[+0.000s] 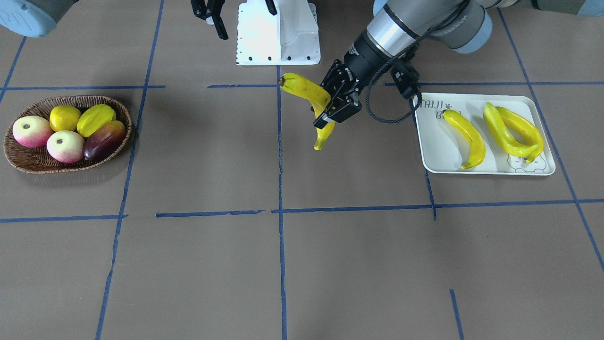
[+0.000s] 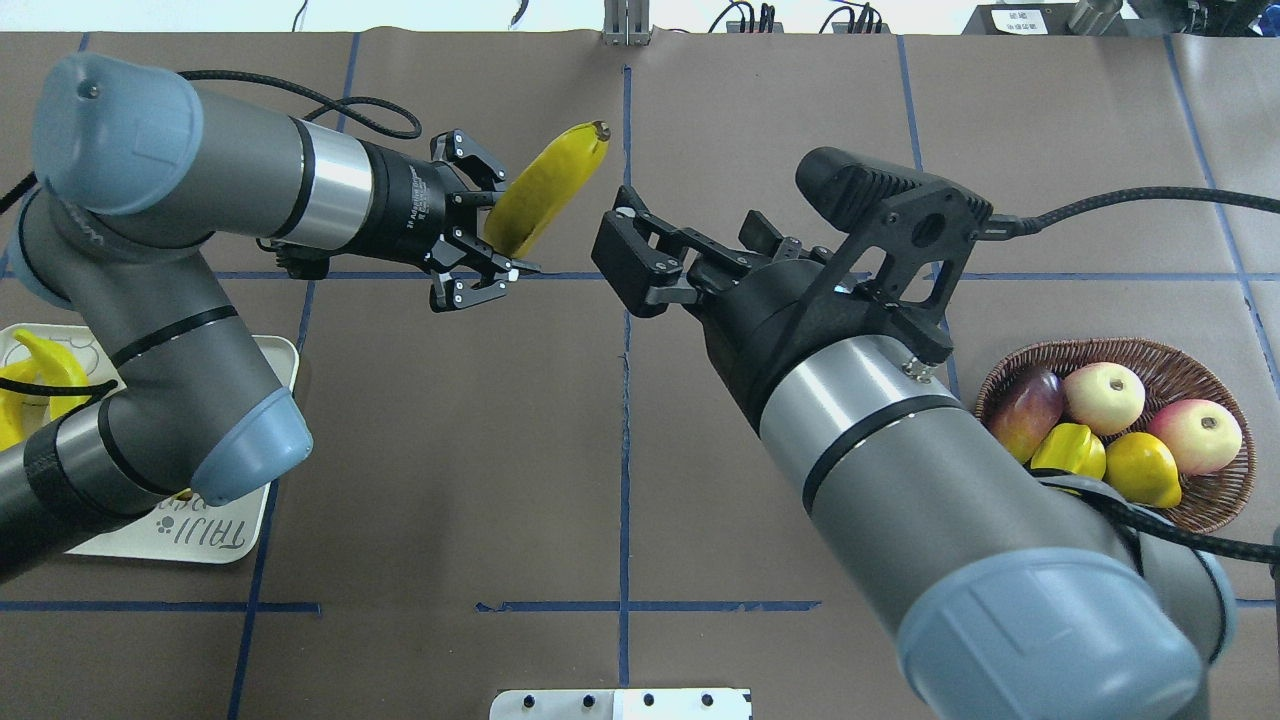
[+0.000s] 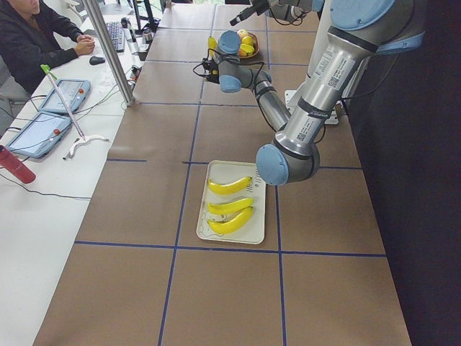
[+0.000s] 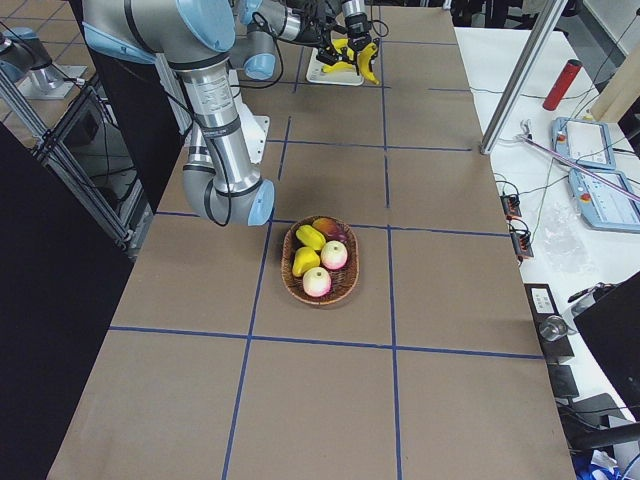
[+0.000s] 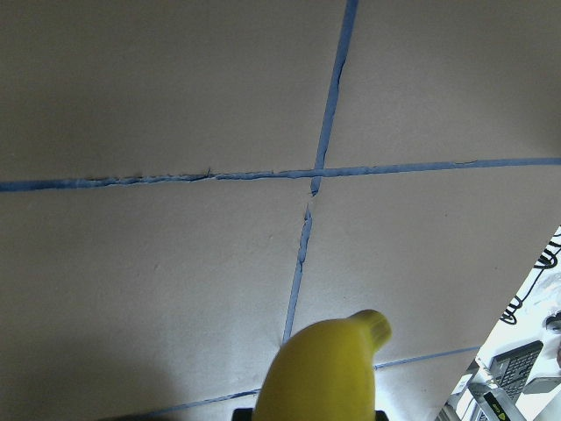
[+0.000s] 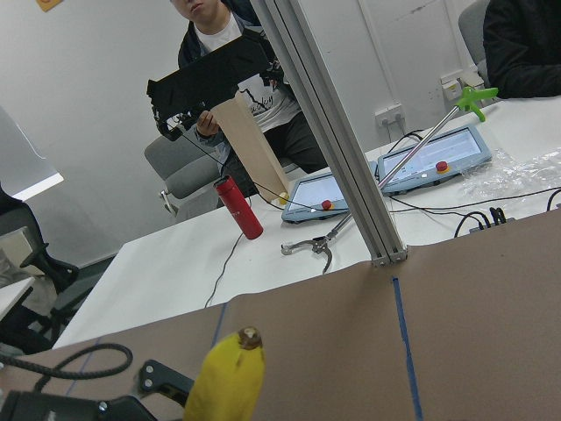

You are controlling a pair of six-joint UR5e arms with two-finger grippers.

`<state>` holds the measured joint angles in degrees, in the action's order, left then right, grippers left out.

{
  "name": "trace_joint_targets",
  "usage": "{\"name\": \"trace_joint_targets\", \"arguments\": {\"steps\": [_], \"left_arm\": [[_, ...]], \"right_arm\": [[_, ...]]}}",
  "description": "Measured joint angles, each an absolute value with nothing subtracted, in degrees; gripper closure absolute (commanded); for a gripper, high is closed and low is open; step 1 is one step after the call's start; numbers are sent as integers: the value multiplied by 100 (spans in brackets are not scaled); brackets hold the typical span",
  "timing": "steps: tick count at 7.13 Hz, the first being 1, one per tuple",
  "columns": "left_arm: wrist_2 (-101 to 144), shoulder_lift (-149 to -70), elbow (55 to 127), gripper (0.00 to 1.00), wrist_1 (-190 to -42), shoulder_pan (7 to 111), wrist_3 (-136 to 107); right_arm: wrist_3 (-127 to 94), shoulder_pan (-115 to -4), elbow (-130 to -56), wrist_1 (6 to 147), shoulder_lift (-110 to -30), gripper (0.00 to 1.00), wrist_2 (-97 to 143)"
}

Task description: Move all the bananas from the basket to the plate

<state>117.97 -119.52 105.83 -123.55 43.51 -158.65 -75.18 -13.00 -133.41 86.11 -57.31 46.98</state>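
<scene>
Grips 4th banana (image 2: pixel 555 175) mid-length in left gripper (image 2: pixel 503 235), aloft to clear the table. Faces right gripper (image 2: pixel 630 265) just opposite, spread and empty. Shows plate (image 1: pixel 436 160) with 3 bananas (image 1: pixel 467 137) behind left gripper, banana-free basket (image 1: pixel 28 163) behind right gripper.

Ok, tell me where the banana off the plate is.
Front-facing view: the banana is held above the table in the left tool, beside the central tape line, left of the plate, well right of the basket.
</scene>
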Motion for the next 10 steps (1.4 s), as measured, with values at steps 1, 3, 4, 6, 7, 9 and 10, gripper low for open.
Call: {"name": "trace_joint_targets", "arguments": {"steps": [1,3,4,6,7,9,10], "left_arm": [[12050,-11746,10554,100,-12321,4516,-15081],[12163,-11329,10611,100,-12082,4635,-13321],[12155,-11080,10723,100,-11944,4660,-12466],[11891,-10211,11033,100,-11849,4636,-10832],[11696,-9692,11169,100,-11837,4620,-10070],[11319,-8711,11465,100,-11831,4615,-8975],[10954,-8298,11520,100,-11830,4606,-8528]], "right_arm": [[-7386,-1465,-13447,8854,-5818,0,5084],[-7254,-2268,-13478,9323,-5947,0,6460],[-7074,-2797,-13456,9536,-6038,0,7310],[-6468,-3841,-13310,10002,-6229,0,9016],[-6237,-4321,-13107,10142,-6275,0,9833],[-5609,-5086,-12656,10252,-6459,0,11140],[-5239,-5350,-12487,10277,-6585,0,11496]]}}
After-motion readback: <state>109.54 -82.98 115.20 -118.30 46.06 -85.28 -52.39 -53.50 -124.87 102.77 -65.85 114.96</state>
